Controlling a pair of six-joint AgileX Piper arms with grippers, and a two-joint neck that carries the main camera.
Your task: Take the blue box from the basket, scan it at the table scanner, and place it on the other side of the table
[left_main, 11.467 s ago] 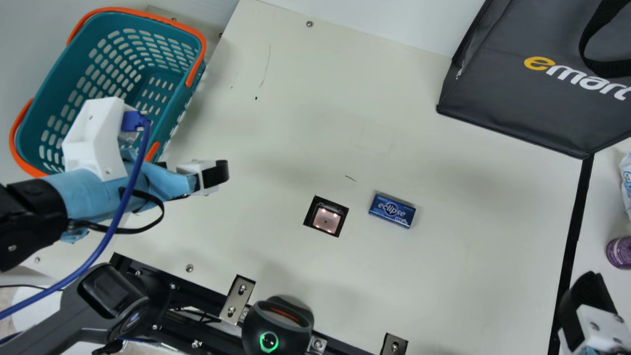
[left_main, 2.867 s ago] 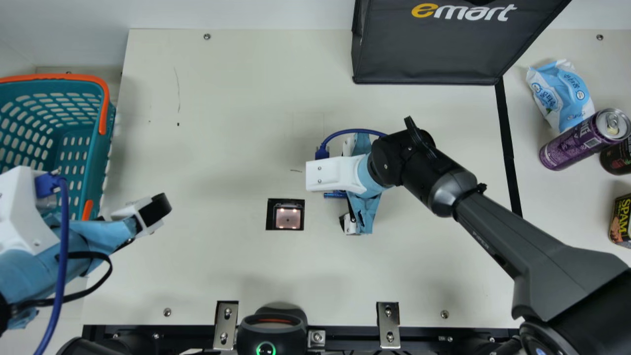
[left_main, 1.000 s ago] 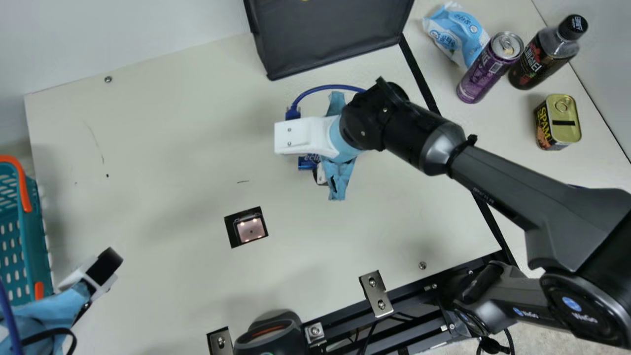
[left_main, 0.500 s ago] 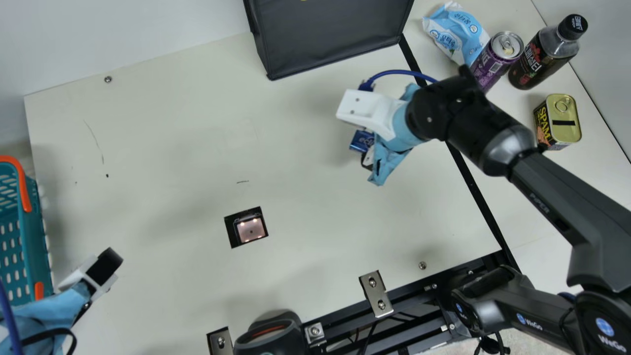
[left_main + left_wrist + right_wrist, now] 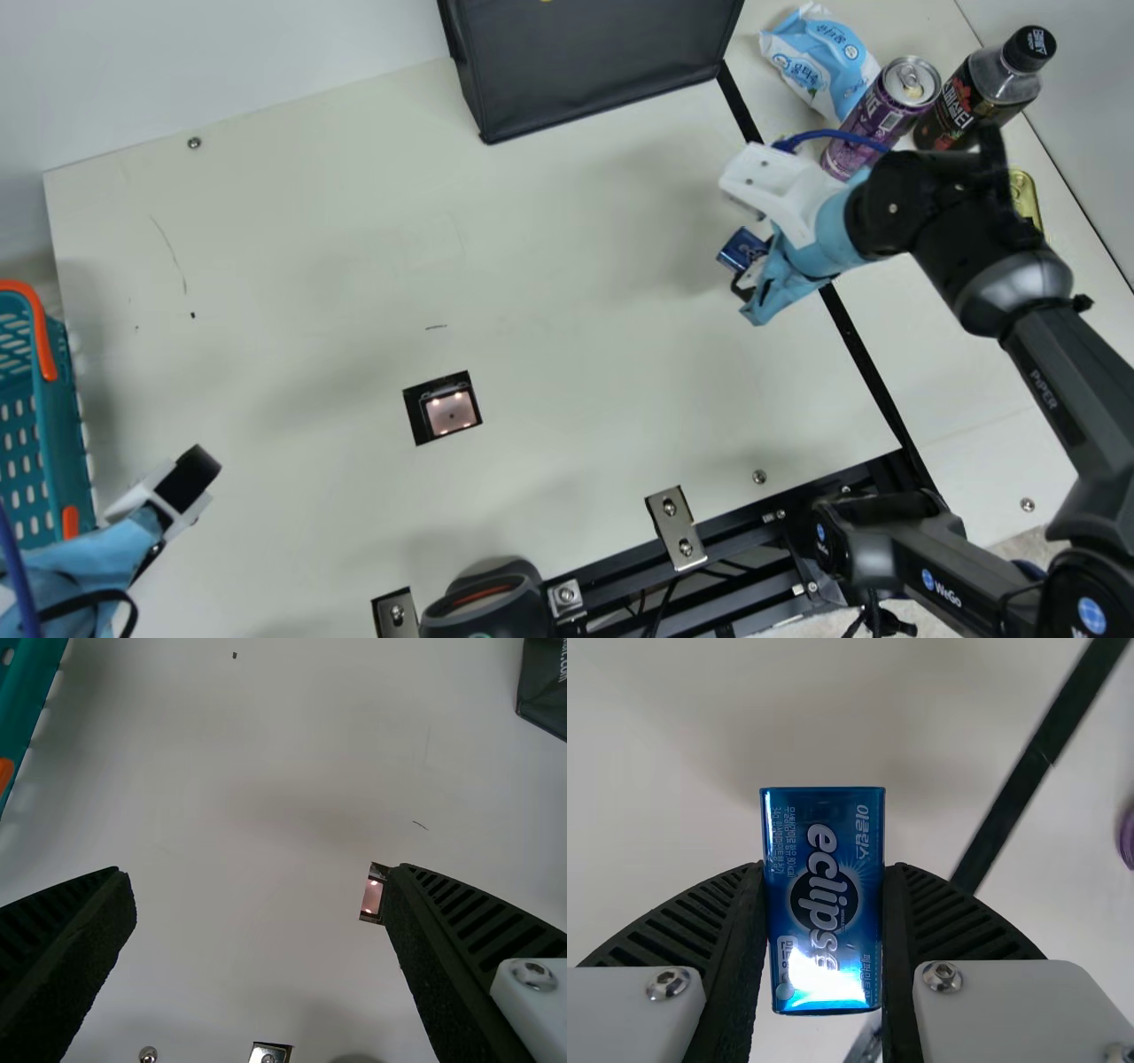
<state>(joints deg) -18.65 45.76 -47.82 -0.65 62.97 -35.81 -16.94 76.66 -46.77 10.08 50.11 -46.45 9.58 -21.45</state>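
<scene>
My right gripper (image 5: pixel 749 276) holds the blue box (image 5: pixel 741 249) above the table, just left of the black line. In the right wrist view the fingers of my right gripper (image 5: pixel 825 904) press on both sides of the blue box (image 5: pixel 824 837). The table scanner (image 5: pixel 450 414) is set into the tabletop near the middle. At the lower left, beside the basket (image 5: pixel 53 425), is my left gripper (image 5: pixel 188 479). The left wrist view has my left gripper (image 5: pixel 263 881) with its fingers wide apart and nothing between them; one finger partly covers the scanner (image 5: pixel 372 896).
Beyond the black line (image 5: pixel 850 337) stand a light blue packet (image 5: pixel 819 62), a purple can (image 5: pixel 895 97), a dark bottle (image 5: pixel 966 102) and a tin (image 5: pixel 1025 197) partly behind my right arm. A black bag (image 5: pixel 594 62) is at the back. A handheld scanner (image 5: pixel 487 598) stands at the front edge.
The camera has turned. The blue box, earlier lying right of the scanner, has been taken by my right gripper and carried rightward towards the black line. My left arm holds still over the last second.
</scene>
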